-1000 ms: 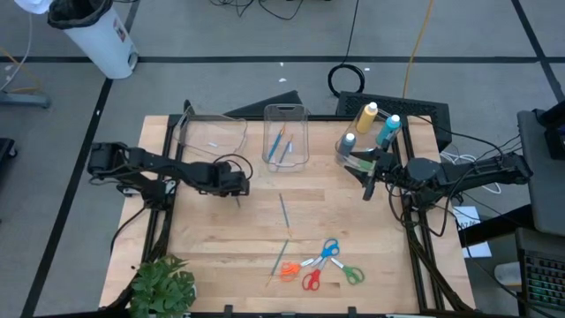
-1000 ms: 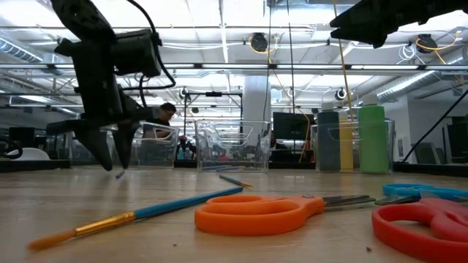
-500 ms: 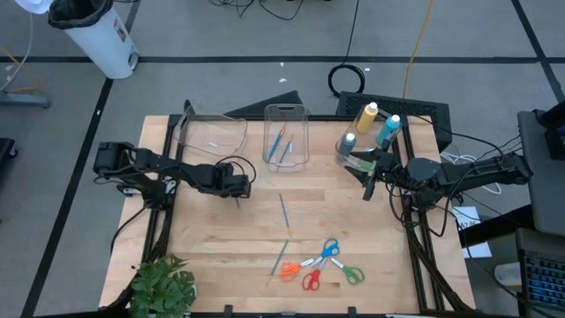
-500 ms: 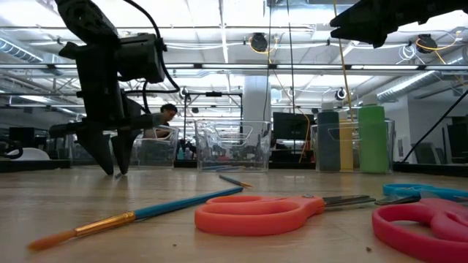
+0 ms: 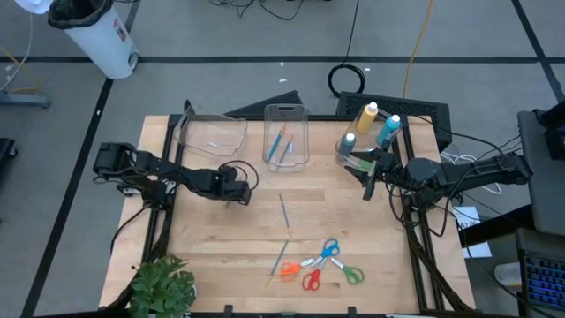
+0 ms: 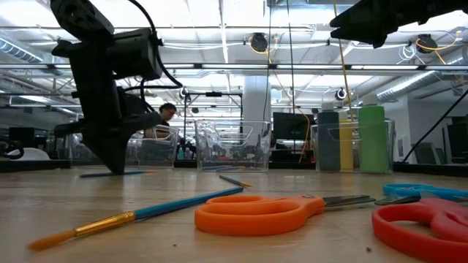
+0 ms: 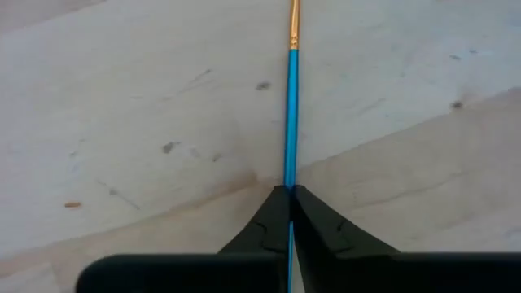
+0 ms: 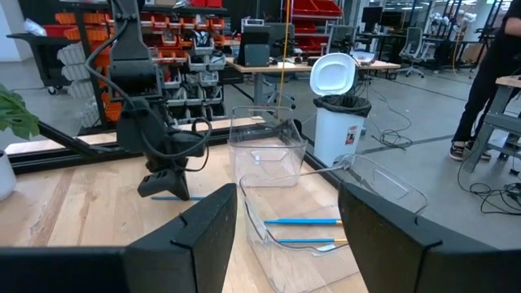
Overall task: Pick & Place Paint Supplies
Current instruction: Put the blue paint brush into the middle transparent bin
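Left gripper [image 7: 290,195] down on the wooden table [image 5: 221,238], just in front of the empty clear bin [image 5: 212,132], fingers pinched tight on a thin blue-handled brush [image 7: 289,106] lying flat on the wood. Right gripper [image 5: 366,181] hovering spread wide and holding nothing, near the paint bottles [image 5: 366,128], to the right of the middle bin [image 5: 286,132] with two brushes [image 8: 301,230] inside. Further from that middle bin, toward the table's front edge: another loose brush [image 5: 283,211], an orange-tipped brush [image 6: 131,217], and a cluster of scissors [image 5: 320,265].
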Tool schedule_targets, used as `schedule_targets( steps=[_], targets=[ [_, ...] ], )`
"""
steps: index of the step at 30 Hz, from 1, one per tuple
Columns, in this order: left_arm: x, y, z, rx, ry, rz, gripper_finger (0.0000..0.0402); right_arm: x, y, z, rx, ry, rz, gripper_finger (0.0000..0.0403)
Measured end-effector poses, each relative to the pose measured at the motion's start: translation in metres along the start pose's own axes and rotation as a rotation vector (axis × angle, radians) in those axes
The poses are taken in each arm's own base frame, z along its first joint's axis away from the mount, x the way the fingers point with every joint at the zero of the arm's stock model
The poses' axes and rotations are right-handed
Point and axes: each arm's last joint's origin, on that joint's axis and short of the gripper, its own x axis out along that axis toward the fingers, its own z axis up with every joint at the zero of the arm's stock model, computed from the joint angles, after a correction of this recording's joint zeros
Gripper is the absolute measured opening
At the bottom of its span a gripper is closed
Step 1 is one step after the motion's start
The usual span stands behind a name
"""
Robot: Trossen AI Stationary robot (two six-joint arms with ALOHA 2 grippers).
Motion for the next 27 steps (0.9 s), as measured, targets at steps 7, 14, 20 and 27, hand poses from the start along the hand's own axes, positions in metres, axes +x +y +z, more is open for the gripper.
schedule_targets(
  steps=[7, 14, 20, 27],
  targets=[
    [-0.031, -0.021, 0.011, 0.067, 0.014, -0.173, 0.0002, 0.0, 0.0, 0.0, -0.006, 0.0, 0.0, 0.021],
    [-0.071, -0.044, 0.021, 0.174, -0.135, -0.284, 0.0001, 0.0, 0.0, 0.0, 0.004, 0.001, 0.0, 0.021],
    [-0.101, -0.061, 0.032, 0.235, -0.286, -0.328, 0.0001, 0.0, 0.0, 0.0, 0.003, -0.001, 0.0, 0.021],
    [-0.129, -0.071, 0.079, 0.228, -0.576, -0.317, 0.0001, 0.0, 0.0, 0.0, -0.001, -0.002, 0.0, 0.021]
  ],
)
